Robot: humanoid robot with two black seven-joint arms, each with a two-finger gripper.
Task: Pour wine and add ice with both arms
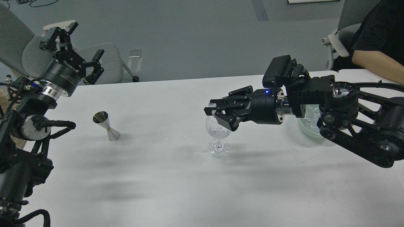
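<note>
- The right gripper (212, 109) reaches in from the right and hangs just above the rim of the wine glass (218, 134). Its fingers look drawn close together, but whether they grasp anything I cannot tell.
- The wine glass stands upright near the middle of the white table (176, 176). Something clear lies in its bowl; whether that is ice or liquid I cannot tell.
- The ice (311, 115) lies heaped in a pale green bowl (307, 130) on the table, partly hidden behind the right arm's wrist.
- The left gripper (79, 42) is raised high at the left, its fingers spread wide and holding nothing.
- A steel measuring cup (106, 126) stands on the table, well left of the glass.
- A person's forearm (377, 63) rests at the far right corner.
</note>
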